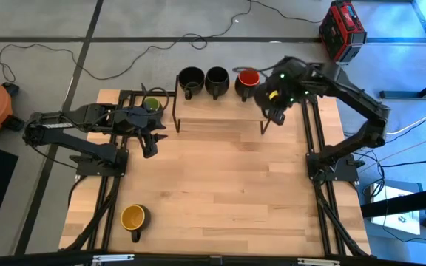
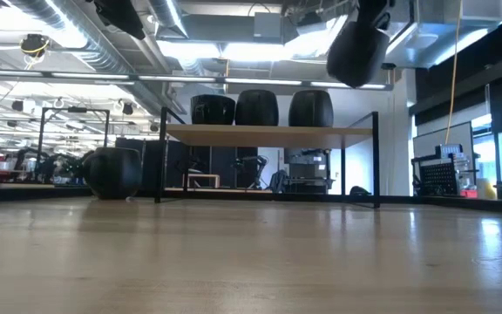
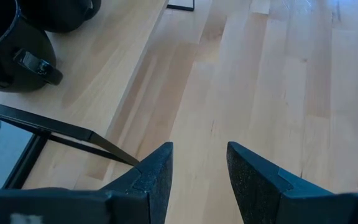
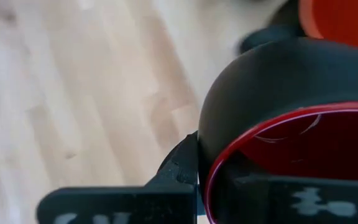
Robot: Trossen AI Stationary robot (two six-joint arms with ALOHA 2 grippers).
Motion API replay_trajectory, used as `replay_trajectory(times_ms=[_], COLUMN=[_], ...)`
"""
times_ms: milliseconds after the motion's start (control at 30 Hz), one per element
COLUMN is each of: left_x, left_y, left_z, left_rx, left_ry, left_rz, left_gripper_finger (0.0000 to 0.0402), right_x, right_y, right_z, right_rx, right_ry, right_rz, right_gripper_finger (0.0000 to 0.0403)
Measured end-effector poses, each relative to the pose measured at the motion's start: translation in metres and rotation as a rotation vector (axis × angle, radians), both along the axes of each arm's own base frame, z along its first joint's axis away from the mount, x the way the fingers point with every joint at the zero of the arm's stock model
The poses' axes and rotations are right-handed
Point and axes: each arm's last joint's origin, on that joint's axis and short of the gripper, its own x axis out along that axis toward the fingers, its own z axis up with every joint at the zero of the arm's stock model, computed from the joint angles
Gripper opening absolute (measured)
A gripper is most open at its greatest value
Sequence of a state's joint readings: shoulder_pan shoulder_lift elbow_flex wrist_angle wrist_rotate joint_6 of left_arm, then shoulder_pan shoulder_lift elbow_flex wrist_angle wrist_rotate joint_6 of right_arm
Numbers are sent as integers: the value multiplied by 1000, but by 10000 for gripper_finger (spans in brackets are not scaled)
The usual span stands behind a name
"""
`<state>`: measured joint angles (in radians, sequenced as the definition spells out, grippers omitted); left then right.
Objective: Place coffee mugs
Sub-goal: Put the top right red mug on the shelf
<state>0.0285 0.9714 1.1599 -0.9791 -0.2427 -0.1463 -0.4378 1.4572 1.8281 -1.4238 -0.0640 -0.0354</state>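
Three black mugs stand in a row on the raised shelf (image 1: 220,118) at the table's far edge: two with black insides (image 1: 191,80) (image 1: 217,80) and one orange-red (image 1: 248,80). My right gripper (image 1: 274,103) hovers over the shelf's right end, shut on the dark-red mug (image 2: 358,48), which the gripper hides in the high view. The green mug (image 1: 151,105) stands on the table left of the shelf. My left gripper (image 1: 150,142) hangs open just near of it, touching nothing. The yellow mug (image 1: 134,218) stands at the near left corner. My right gripper holds the dark-red mug by its wall at the rim (image 4: 211,163). One finger (image 4: 179,167) lies against the black outside; the other is inside, against the red wall. The mug is lifted clear, tilted, above the shelf's right end and beside the orange-red mug (image 4: 340,18).
The shelf is a wooden board on thin black metal legs (image 2: 376,157), and its free room is at the right end. Black frame rails (image 1: 313,140) run along both table sides. The table's middle is bare wood (image 1: 220,177). A red box (image 1: 342,28) and cables lie on the floor beyond.
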Motion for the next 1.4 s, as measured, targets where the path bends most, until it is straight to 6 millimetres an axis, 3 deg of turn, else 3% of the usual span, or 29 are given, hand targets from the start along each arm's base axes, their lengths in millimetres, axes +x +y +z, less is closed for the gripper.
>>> replay_trajectory(times_ms=[200,400,633,1100,1400], left_x=[0,0,0,0,0], left_y=[0,0,0,0,0], left_z=[0,0,0,0,0], left_rx=[-1,0,0,1,2], left_ry=[0,-1,-1,-2,-2], left_rz=[-1,0,-1,2,2], left_gripper_finger=[146,146,146,146,146], right_x=[27,55,75,77,82], right_y=[8,-5,-17,-47,-49], right_z=[-5,-21,-44,-61,-67], right_rx=[108,213,251,281,299], right_ry=[112,144,217,256,267], right_rz=[0,-16,-20,-76,-53], right_gripper_finger=[1,1,3,6,8])
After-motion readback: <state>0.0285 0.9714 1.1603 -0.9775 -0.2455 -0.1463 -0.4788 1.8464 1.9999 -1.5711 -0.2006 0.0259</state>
